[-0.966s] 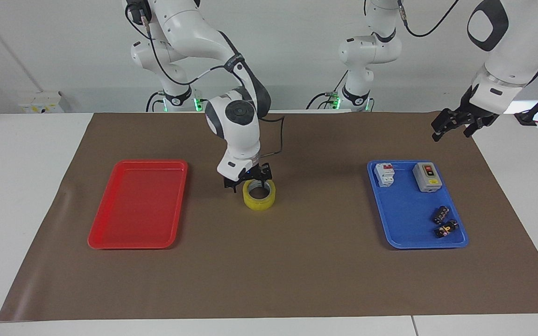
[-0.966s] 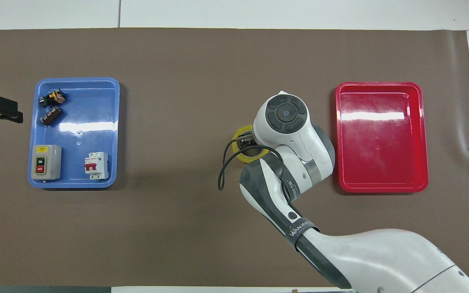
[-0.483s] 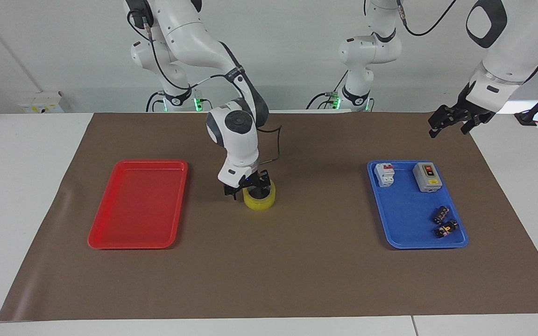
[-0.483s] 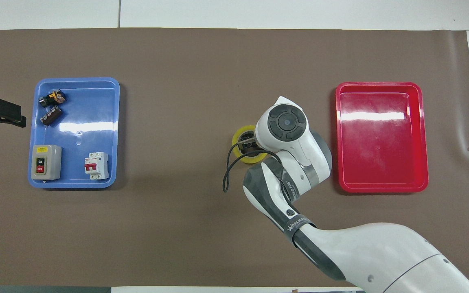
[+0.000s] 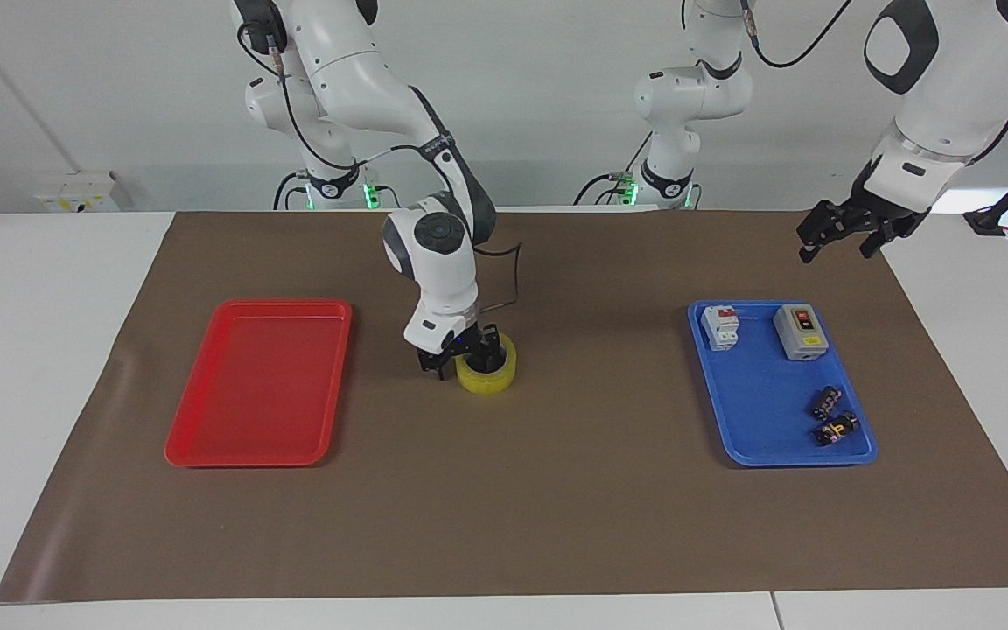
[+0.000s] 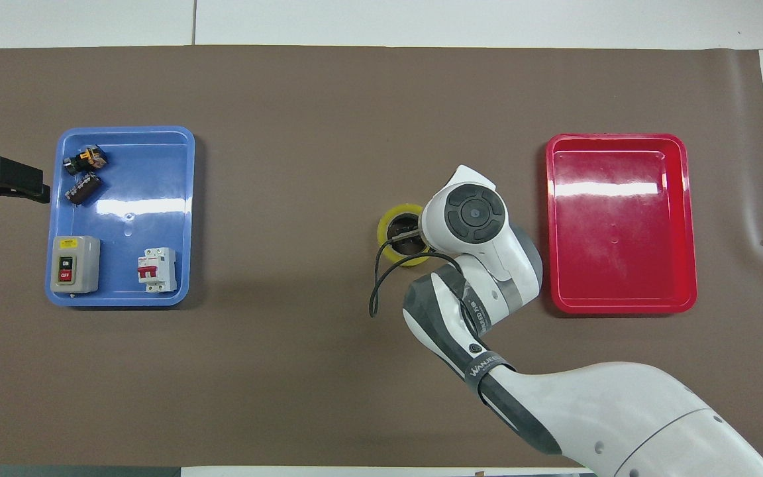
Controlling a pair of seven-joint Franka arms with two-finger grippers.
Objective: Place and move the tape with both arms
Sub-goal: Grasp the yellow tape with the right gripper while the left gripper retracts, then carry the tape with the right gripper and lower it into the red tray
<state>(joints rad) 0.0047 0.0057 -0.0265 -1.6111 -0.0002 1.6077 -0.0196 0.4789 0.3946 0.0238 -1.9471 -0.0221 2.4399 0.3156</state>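
Observation:
The yellow tape roll (image 5: 491, 378) lies flat on the brown mat (image 5: 556, 507), midway between the two trays. My right gripper (image 5: 460, 360) is down at the roll and open. One finger is inside the roll's hole, and the other (image 5: 434, 363) is outside, on the red tray's side and just clear of the roll. In the overhead view the roll (image 6: 403, 211) shows partly under the right wrist (image 6: 474, 215). My left gripper (image 5: 838, 249) is open and empty in the air, over the mat's edge at the left arm's end; it also shows in the overhead view (image 6: 24, 185).
An empty red tray (image 5: 259, 381) lies toward the right arm's end. A blue tray (image 5: 766, 394) toward the left arm's end holds a grey switch box (image 5: 799, 331), a white breaker (image 5: 720, 326) and two small black parts (image 5: 828, 402).
My right gripper has come down from just above the tape to straddle its wall. My left gripper has shifted slightly toward the blue tray.

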